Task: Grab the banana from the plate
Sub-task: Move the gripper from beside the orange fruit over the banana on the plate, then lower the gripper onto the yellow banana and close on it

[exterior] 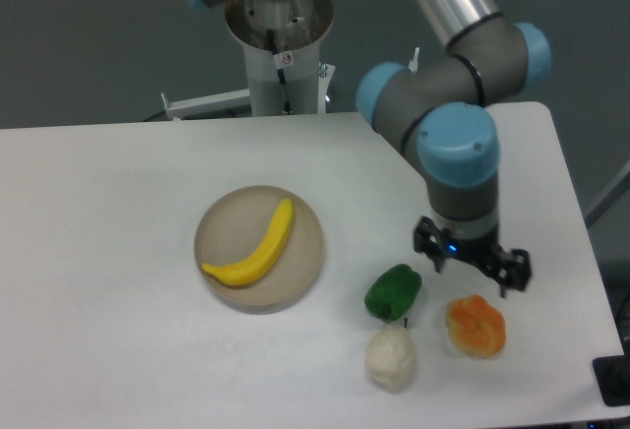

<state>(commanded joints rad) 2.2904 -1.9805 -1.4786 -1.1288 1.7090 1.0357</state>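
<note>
Lying diagonally on the plate (307, 262), the banana (256, 248) runs lower-left to upper-right, unobstructed. Gripper (471, 260) hangs above the desk (98, 252); jaws apart, empty, fingertips hard to resolve.

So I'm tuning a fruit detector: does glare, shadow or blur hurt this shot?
Fixed camera view: soft, even light; the banana and plate are sharp, shadows faint. Mild sheen on the green pepper and the arm's silver tube. The gripper looks slightly soft, its dark fingers hard to resolve.
</note>
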